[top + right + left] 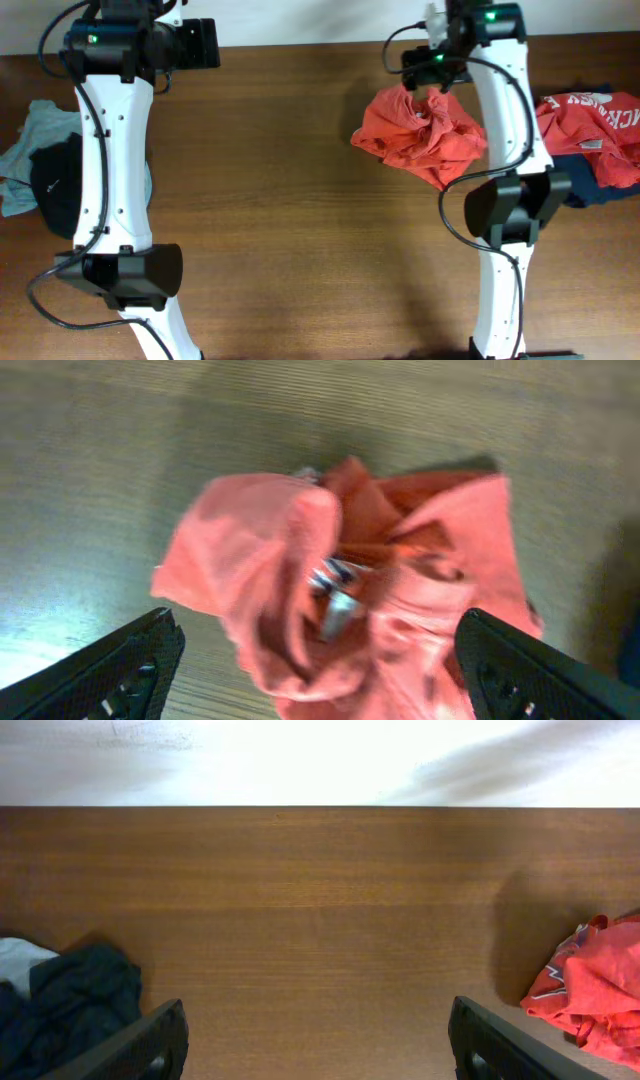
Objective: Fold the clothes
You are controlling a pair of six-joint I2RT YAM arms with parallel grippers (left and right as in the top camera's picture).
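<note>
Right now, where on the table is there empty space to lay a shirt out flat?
The biggest bare stretch of table is in the middle, between the left arm and the right arm, left of the crumpled orange-red T-shirt. The left edge is crowded with black and grey-blue clothes; the right edge with a red lettered shirt and a navy garment.

A: Where does the overhead sit?
B: Straight above the table (pixel 300 200), facing down, far enough off to take in both arms.
A: And the left wrist camera?
B: High, looking down at a slant over the wood to the far edge, the left gripper (pixel 318 1025) framing its bottom corners. It shares the orange-red T-shirt (pixel 595 990) and the black garment (pixel 80 1005) with the overhead.
A: The right?
B: Close above that same shirt, tilted down at it and blurred, with the right gripper (pixel 318 630) at its corners.
</note>
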